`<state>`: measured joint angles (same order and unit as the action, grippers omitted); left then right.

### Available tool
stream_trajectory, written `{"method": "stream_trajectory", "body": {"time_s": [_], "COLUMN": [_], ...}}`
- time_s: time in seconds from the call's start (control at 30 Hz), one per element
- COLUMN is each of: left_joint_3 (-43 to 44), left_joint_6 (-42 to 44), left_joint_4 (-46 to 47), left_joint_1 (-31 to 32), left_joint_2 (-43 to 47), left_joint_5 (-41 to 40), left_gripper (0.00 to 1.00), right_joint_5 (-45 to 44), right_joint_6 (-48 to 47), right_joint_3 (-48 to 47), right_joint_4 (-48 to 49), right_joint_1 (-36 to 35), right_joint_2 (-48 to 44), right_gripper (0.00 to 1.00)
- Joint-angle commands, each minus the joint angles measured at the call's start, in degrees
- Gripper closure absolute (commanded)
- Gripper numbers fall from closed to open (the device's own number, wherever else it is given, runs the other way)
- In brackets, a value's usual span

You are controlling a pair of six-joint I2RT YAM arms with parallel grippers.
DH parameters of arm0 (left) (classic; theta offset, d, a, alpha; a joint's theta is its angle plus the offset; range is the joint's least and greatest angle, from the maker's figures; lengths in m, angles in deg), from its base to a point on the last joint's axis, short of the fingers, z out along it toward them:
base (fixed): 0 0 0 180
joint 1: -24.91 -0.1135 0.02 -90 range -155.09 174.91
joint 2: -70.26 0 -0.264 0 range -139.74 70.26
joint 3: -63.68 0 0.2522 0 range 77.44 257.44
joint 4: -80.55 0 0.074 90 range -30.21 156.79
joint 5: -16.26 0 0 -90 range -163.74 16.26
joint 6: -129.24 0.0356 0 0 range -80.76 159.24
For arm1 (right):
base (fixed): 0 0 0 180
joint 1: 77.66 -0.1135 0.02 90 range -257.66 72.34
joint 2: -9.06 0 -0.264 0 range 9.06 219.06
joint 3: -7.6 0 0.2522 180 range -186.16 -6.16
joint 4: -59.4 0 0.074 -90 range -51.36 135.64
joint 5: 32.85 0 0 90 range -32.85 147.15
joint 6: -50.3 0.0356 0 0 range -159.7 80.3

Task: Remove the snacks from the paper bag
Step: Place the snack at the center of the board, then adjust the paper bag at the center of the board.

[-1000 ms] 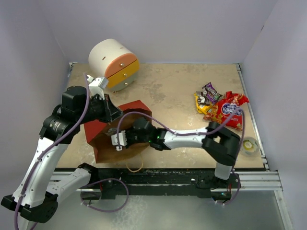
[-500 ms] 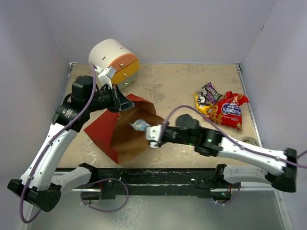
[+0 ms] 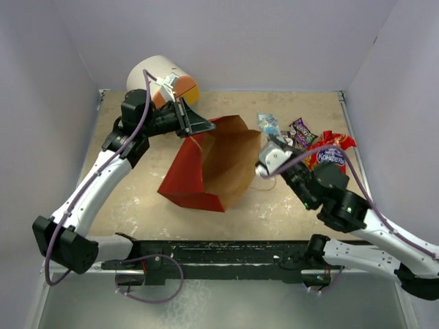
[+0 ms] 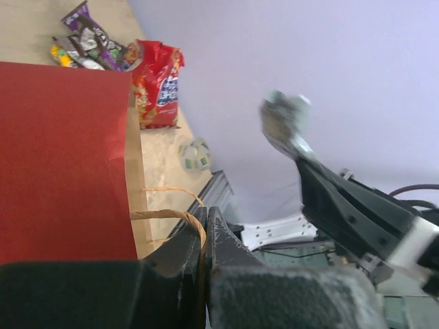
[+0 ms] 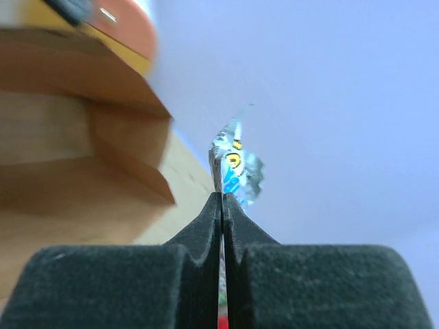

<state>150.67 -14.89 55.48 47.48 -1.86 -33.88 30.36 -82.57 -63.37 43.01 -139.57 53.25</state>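
The left jaws are clenched on the bag [image 3: 212, 164] at its handle, holding it tilted over the table [image 3: 233, 116]; the right jaws grasp a blue packet [image 3: 267, 125] beside the bag, near the snack pile [image 3: 322, 154]

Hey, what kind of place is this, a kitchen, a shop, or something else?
Probably a robot lab test cell: a left arm and right arm bolted to a rail at the table edge, plain walls boxing it in, and staged props, a paper bag and snacks.
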Motion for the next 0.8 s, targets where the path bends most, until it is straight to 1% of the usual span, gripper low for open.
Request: {"method": "stream_trajectory", "body": {"time_s": [0.0,0.07,0.13,0.23,0.33,0.43,0.53,0.57,0.63,0.77], "left_joint_3": [4.1,5.0,5.2,4.8,2.6,0.2,3.7,5.7,7.3,8.1], "left_joint_6": [-9.9,-12.3,-14.4,-16.7,-20.2,-26.0,-28.1,-29.1,-32.5,-38.1], "left_joint_4": [14.0,16.1,18.2,19.3,22.0,27.5,29.6,30.5,34.9,42.7], "left_joint_1": [-0.1,0.0,-0.1,-0.5,-1.6,-1.1,0.3,0.7,1.6,4.5], "left_joint_2": [-3.7,-5.3,-6.3,-6.7,-6.0,-6.6,-10.8,-12.4,-15.2,-18.5], "left_joint_5": [4.3,5.2,5.5,5.6,5.3,2.8,4.3,5.6,6.6,6.0], "left_gripper": [1.0,1.0,1.0,1.0,1.0,1.0,1.0,1.0,1.0,1.0], "right_joint_5": [-8.7,-7.1,-6.8,-6.5,-3.8,-1.6,-0.4,-0.4,-0.6,0.0], "right_joint_6": [5.2,9.7,11.4,13.9,17.5,21.0,23.8,24.4,25.7,27.7], "right_joint_3": [0.4,0.1,0.3,0.0,0.0,0.2,0.0,-1.5,-2.5,-2.9], "right_joint_4": [11.1,12.0,13.3,13.7,14.2,15.9,15.8,15.7,15.3,13.6], "right_joint_1": [13.1,19.4,24.0,28.8,33.2,36.8,39.6,40.4,41.9,44.6], "right_joint_2": [4.4,6.7,8.9,12.6,15.4,17.3,19.3,19.7,20.2,20.4], "right_gripper": [1.0,1.0,1.0,1.0,1.0,1.0,1.0,1.0,1.0,1.0]}}
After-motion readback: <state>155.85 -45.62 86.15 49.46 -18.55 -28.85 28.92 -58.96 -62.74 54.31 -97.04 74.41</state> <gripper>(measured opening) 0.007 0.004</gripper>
